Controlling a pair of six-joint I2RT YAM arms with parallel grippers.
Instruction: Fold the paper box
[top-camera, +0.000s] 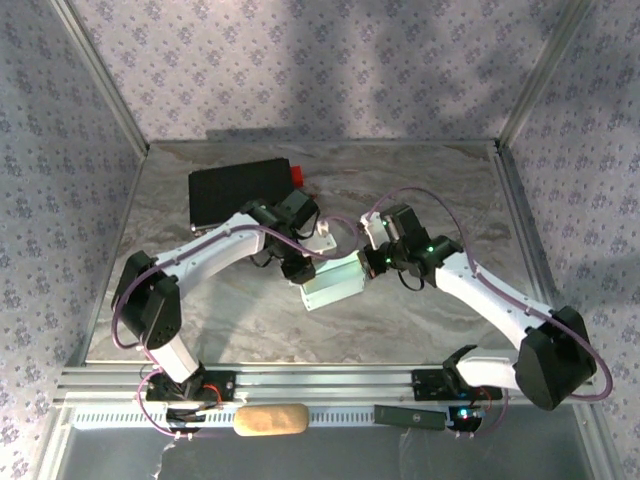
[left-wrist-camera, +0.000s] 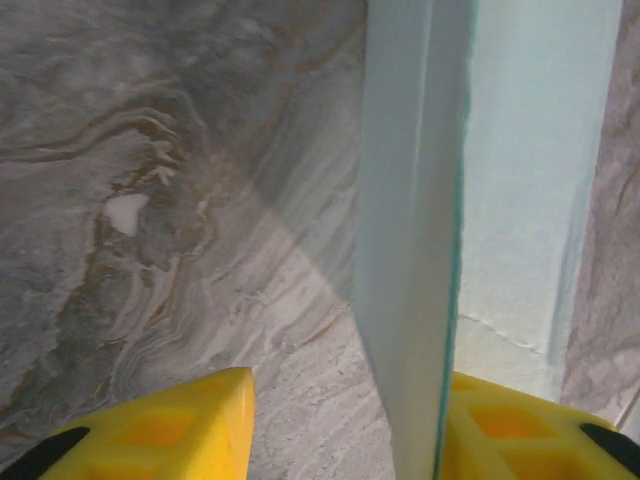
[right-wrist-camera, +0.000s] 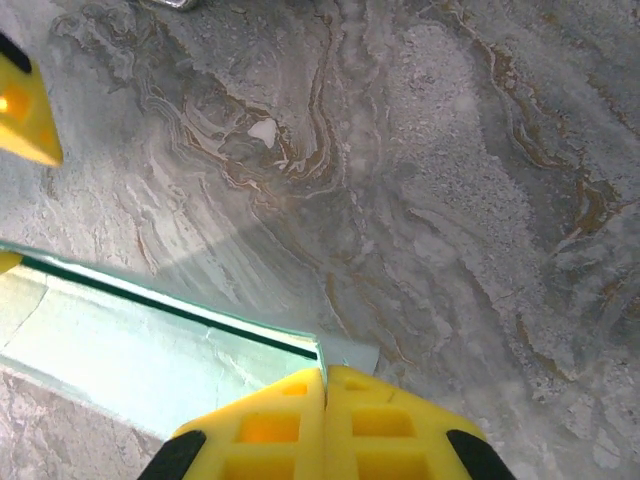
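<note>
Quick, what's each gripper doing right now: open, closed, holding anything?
Left gripper: open, fingers either side of the paper box wall, not clamped.
Right gripper: shut, apparently pinching the paper box corner.

Pale blue paper box (top-camera: 336, 285), grey marbled table (top-camera: 420, 330), black case (top-camera: 240, 190) with red end, yellow fingers (right-wrist-camera: 262, 428)

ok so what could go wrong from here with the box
The left gripper stands open around an upright wall of the box, so that wall may flop over. The right gripper is pinched on just one corner; a pull there could crease the thin card or slip off.
</note>
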